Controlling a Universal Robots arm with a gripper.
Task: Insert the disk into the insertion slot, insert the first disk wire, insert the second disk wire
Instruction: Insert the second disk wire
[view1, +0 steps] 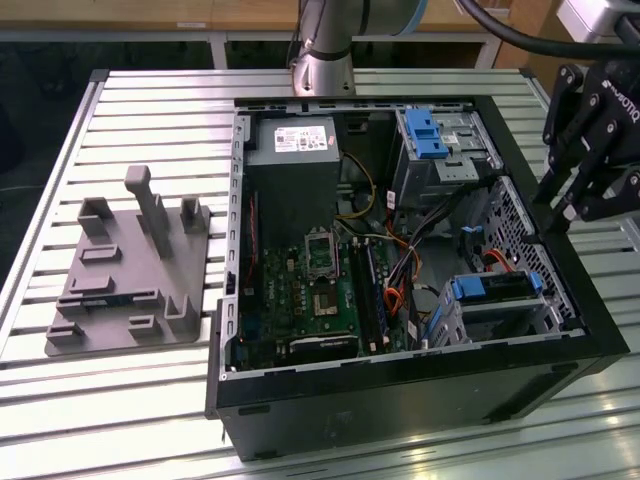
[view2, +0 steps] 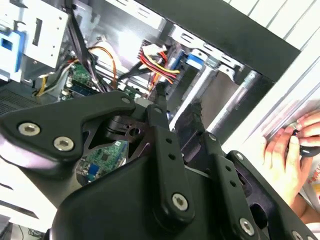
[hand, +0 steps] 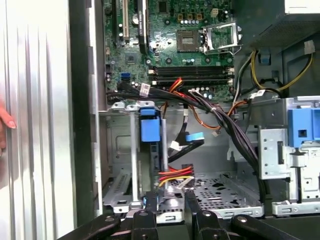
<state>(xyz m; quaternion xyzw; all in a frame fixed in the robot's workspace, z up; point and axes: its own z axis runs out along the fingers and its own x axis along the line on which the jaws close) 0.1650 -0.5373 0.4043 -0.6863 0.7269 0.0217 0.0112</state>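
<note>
Disk seated in the insertion slot; two wires close by.
In the exterior view the blue-framed disk stands upright in the low silver cage, inside the case toward the exterior view's right. In the first wrist view a red, yellow and black wire bundle and a light-blue flat cable end just beside the cage. Whether either is plugged in cannot be told.
</note>
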